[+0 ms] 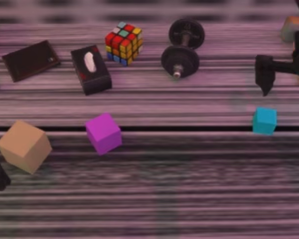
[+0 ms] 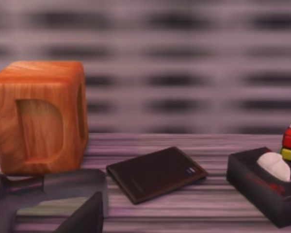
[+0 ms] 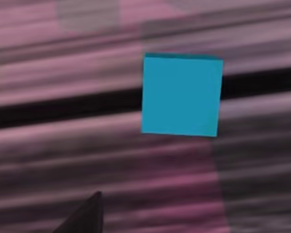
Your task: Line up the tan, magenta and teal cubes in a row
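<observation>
Top view: right pincer (image 1: 265, 79) hovers above teal cube (image 1: 264, 121), finger spread impossible to tell.

light: even, dim, no glare | shadows: faint grey patches on striped purple table (image 1: 149, 199) | blur: soft overall, top view's upper edge smeared | right wrist: streaked background

Large tan cube (image 1: 24, 146) at table's left, magenta cube (image 1: 104, 133) nearby, small teal cube (image 1: 264, 121) far right
</observation>
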Controlling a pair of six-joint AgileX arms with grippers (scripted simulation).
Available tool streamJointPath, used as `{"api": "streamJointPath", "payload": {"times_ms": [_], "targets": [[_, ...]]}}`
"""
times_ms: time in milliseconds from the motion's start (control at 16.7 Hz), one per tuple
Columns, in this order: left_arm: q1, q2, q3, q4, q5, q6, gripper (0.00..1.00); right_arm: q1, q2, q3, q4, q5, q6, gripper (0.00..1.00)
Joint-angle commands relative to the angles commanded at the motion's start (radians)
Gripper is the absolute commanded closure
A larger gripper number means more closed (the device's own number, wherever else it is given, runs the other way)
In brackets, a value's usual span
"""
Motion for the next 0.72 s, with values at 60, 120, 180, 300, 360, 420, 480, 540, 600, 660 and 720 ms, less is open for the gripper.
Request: {"api": "streamJointPath", "payload": {"times_ms": [60,120,180,300,360,420,480,540,600,660,720], "targets": [[0.0,0.0,0.0,0.0,0.0,0.0,0.0,0.006,0.067,0.058,-0.034,0.0,0.013,0.0],[0.0,0.0,0.0,0.0,0.0,0.0,0.0,0.012,0.126,0.111,-0.063,-0.001,0.024,0.0],[0.0,0.0,0.0,0.0,0.0,0.0,0.0,0.017,0.178,0.157,-0.088,-0.002,0.034,0.0],[0.0,0.0,0.0,0.0,0.0,0.0,0.0,0.023,0.25,0.226,-0.124,-0.003,0.049,0.0],[0.0,0.0,0.0,0.0,0.0,0.0,0.0,0.025,0.27,0.246,-0.135,-0.003,0.053,0.0],[0.0,0.0,0.0,0.0,0.0,0.0,0.0,0.026,0.28,0.256,-0.14,-0.003,0.056,0.0],[0.0,0.0,0.0,0.0,0.0,0.0,0.0,0.026,0.281,0.257,-0.14,-0.003,0.056,0.0],[0.0,0.0,0.0,0.0,0.0,0.0,0.0,0.026,0.281,0.257,-0.14,-0.003,0.056,0.0],[0.0,0.0,0.0,0.0,0.0,0.0,0.0,0.026,0.281,0.257,-0.14,-0.003,0.056,0.0],[0.0,0.0,0.0,0.0,0.0,0.0,0.0,0.026,0.281,0.257,-0.14,-0.003,0.056,0.0],[0.0,0.0,0.0,0.0,0.0,0.0,0.0,0.021,0.279,0.254,-0.138,-0.003,0.055,0.0]]}}
